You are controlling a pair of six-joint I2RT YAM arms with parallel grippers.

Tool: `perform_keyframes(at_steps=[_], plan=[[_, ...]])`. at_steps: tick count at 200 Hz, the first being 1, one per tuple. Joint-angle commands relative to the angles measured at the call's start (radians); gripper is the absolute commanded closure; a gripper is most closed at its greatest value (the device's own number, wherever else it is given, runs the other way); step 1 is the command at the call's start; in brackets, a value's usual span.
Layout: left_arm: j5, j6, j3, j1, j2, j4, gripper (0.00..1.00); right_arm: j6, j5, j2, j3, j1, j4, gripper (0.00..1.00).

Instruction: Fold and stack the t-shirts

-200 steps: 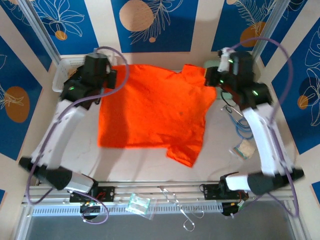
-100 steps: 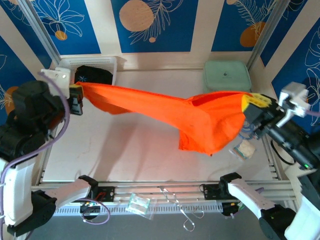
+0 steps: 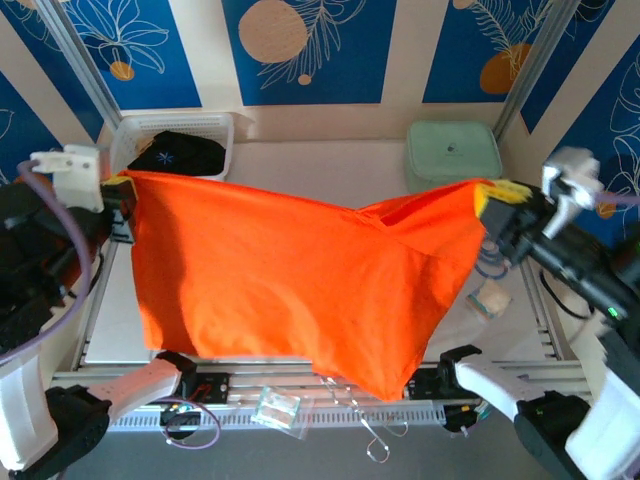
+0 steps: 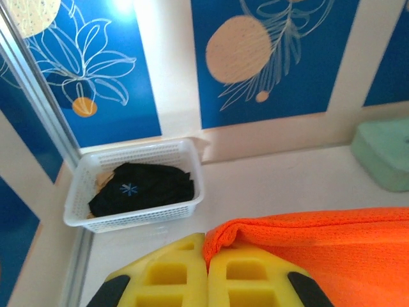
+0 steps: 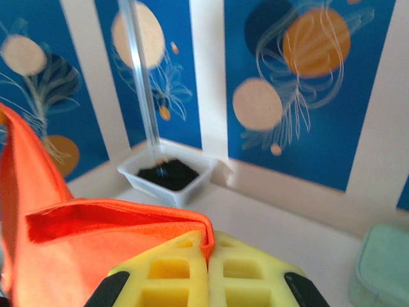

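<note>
The pale surface point(image 3: 300, 160) carries a white mesh basket point(image 3: 228, 130) in its far left corner, at the upper left of the top view, with a black t-shirt point(image 3: 180, 155) lying inside. A mint-green lidded box point(image 3: 453, 152) sits at the upper right. A small clear packet point(image 3: 488, 298) lies near the right edge.

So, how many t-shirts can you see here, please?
2: the orange t-shirt hangs spread in mid-air at centre; the black t-shirt lies in the white basket, far left. More could hide beneath it.
</note>
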Motion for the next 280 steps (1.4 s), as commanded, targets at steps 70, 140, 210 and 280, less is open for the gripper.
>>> perform_keyframes(at_steps=[70, 140, 210, 280], plan=[[-0.241, 0.141, -0.423, 0.043, 0.289, 0.518, 1.0, -0.097, 0.075, 0.46, -0.28, -0.142, 0.36, 1.0], [-0.237, 0.09, -0.347, 0.183, 0.824, 0.852, 1.0, -0.147, 0.073, 1.349, 0.552, -0.184, 0.223, 1.0], [-0.192, 0.13, -0.169, 0.208, 1.125, 0.899, 1.0, -0.121, 0.052, 1.511, 0.521, -0.17, 0.463, 1.0], [-0.156, 0.123, -0.317, 0.208, 1.039, 0.936, 1.0, -0.115, 0.039, 1.358, 0.306, -0.158, 0.405, 1.0]])
